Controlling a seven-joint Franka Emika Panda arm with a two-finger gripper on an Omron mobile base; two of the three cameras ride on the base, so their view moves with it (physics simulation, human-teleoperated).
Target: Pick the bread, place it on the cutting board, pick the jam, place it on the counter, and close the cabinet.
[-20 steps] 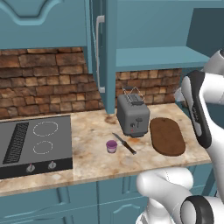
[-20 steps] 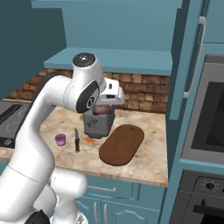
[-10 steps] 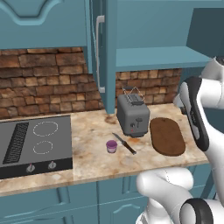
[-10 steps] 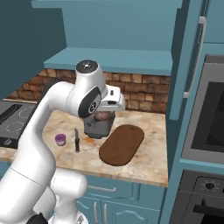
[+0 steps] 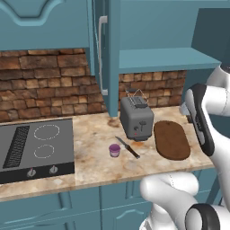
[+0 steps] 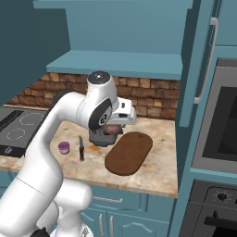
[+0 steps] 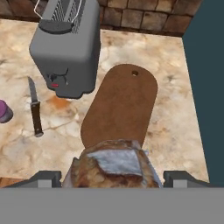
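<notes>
My gripper is shut on the bread, a brown crusty lump that sits between the two fingertips in the hand view. It hangs above the near end of the cutting board, a dark brown oval lying to the right of the toaster. From the right base view the gripper holds the bread over the left edge of the board. The jam stands on the counter, left of a knife. The cabinet door stands open.
A grey toaster stands left of the board, with a knife in front of it. The black stovetop fills the counter's left. An oven stands in the tall unit on the right.
The arm has shifted slightly toward the cutting board, carrying the bread with it. The jam, knife and cabinet door have not moved.
</notes>
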